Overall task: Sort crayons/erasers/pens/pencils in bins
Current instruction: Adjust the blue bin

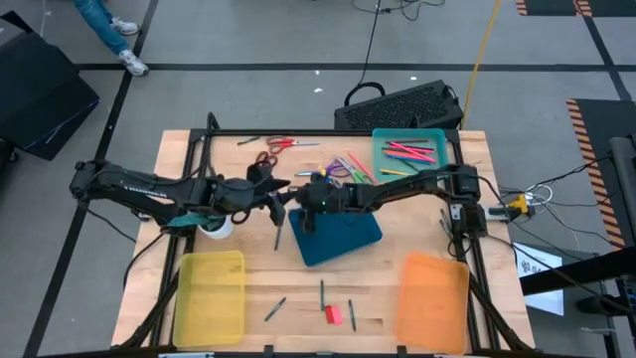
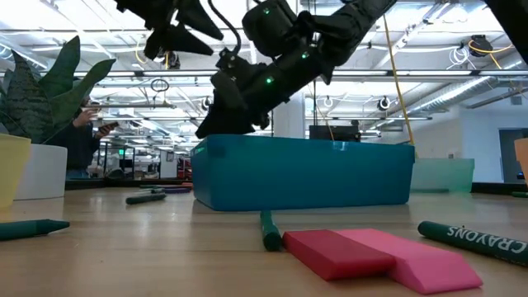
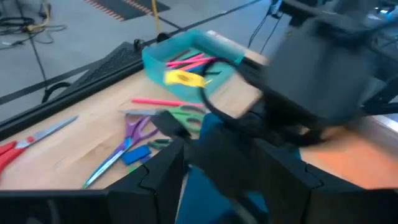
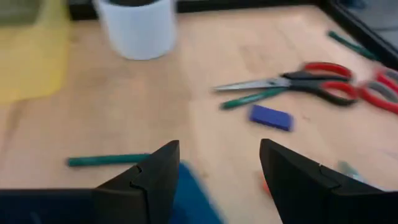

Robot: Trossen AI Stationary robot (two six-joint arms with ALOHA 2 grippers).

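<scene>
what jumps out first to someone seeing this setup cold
Both dark arms meet mid-table, the left hand and the open right hand nearly touching above the opaque dark blue plastic bin. Close to the low camera lie a red eraser block and a pink eraser block, touching.

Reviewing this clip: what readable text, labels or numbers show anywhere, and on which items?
"CRAYONS", on the dark green crayon lying at the right of the low view.
Yellow tag over the teal bin: too blurred to read.
No other text is legible in any view.
</scene>
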